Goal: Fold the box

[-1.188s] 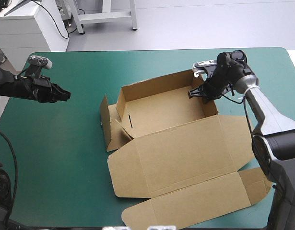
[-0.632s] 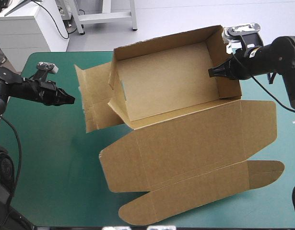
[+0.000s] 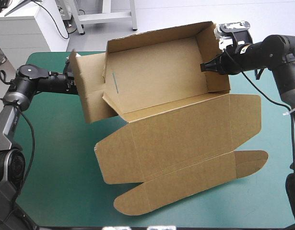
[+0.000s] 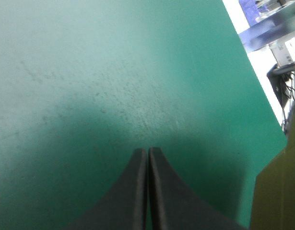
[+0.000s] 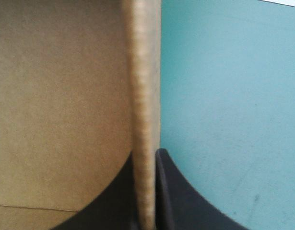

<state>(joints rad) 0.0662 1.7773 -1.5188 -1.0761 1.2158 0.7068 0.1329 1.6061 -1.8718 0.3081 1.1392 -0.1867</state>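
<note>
Box [image 3: 157, 81] hangs tilted over the table's [image 3: 51, 158] far half, right wall [image 3: 215, 50] pinched in the right gripper [image 3: 204, 67], probably to present its loose left flap [image 3: 89, 98] (left gripper [image 4: 147, 165], fingers together, beside it).

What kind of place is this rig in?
Probably a robotics lab test bench: a table with a teal-green cover, a left arm and a right arm at either side, and a part-folded brown box held by one wall in the right arm's jaws.
</note>
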